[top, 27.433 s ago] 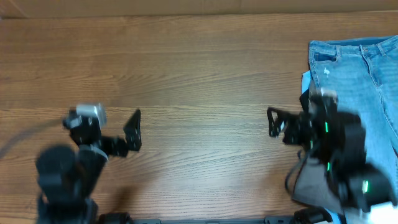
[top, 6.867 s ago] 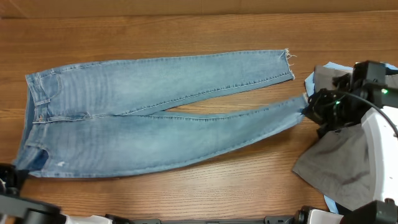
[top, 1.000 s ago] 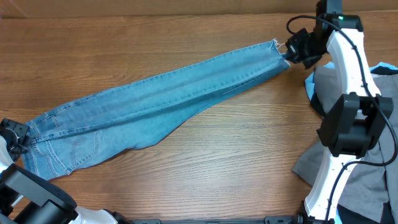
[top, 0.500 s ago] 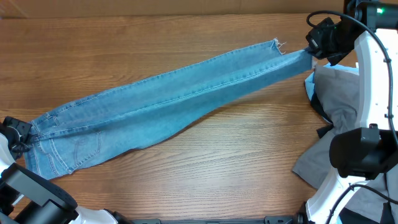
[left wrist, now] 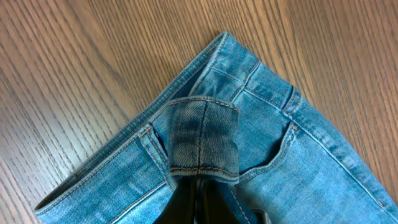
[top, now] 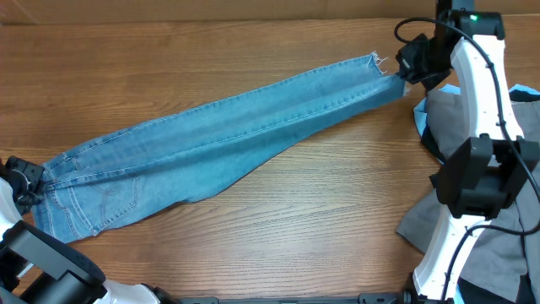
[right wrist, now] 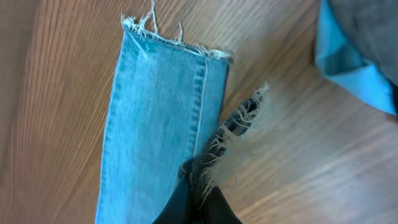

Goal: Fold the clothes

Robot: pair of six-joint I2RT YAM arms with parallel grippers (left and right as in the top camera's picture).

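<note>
- The jeans (top: 219,143) lie folded leg on leg, a long diagonal band across the table (top: 278,245), with the waist at 9 o'clock and the hems at 2 o'clock.
- The left gripper (top: 27,181) is at the table's 9 o'clock edge, clamped tight on the waistband. From it the jeans run off toward 2 o'clock.
- In the left wrist view the waistband (left wrist: 202,140) is doubled over into a small roll just at 12 o'clock of the fingers, with a pocket seam beside it.
- The right gripper (top: 412,66) is at 2 o'clock, pinched narrow on one frayed hem. The jeans stretch from it toward 8 o'clock.
- In the right wrist view the other hem (right wrist: 168,93) lies flat on the wood at 11 o'clock of the fingers.
- Grey trousers (top: 460,211) and a pale-blue piece (top: 419,110) are heaped at 4 o'clock, apart from the jeans.
</note>
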